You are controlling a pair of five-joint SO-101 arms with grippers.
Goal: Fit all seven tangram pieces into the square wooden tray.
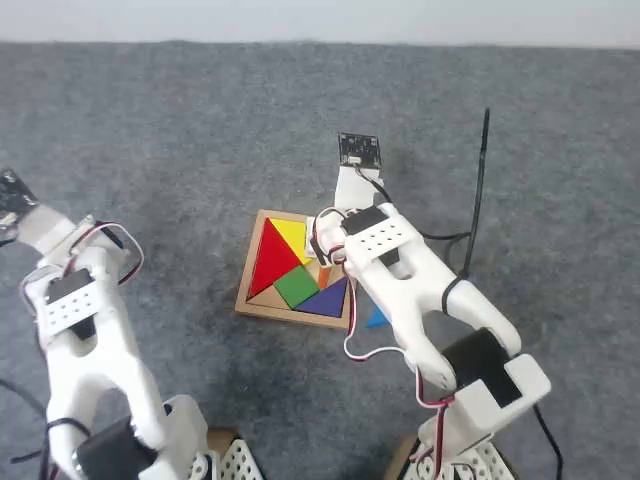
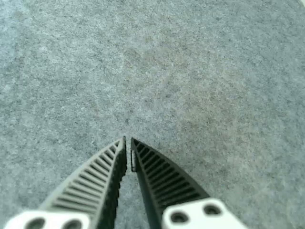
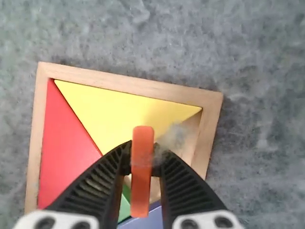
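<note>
Grey felt-like tabletop (image 1: 150, 130), seen from above and from both wrists. The square wooden tray (image 1: 247, 292) lies near the middle of it, and all places below are given relative to this tray.

Inside the tray:
- The red triangle (image 1: 270, 262) fills the side toward the left arm.
- The yellow triangle (image 1: 290, 235) runs along the far rim.
- The green square (image 1: 296, 286) sits near the centre.
- The purple piece (image 1: 326, 298) lies against the near rim.
- Bare wood shows along the side toward the right arm.

The orange piece (image 3: 142, 167) stands on edge over that bare part, next to the yellow triangle, and the right jaws are clenched on its two flat faces. Whether its lower edge touches the tray floor cannot be told.

The light blue piece (image 1: 377, 318) lies on the tabletop just outside the tray's near corner, partly hidden under the right arm (image 1: 410, 280), which reaches over that side of the tray. The left arm (image 1: 75, 300) is well apart from the tray. Its jaws are pressed almost together over bare tabletop and grasp nothing. A black cable (image 1: 480, 190) rises beyond the tray on the right arm's side.
</note>
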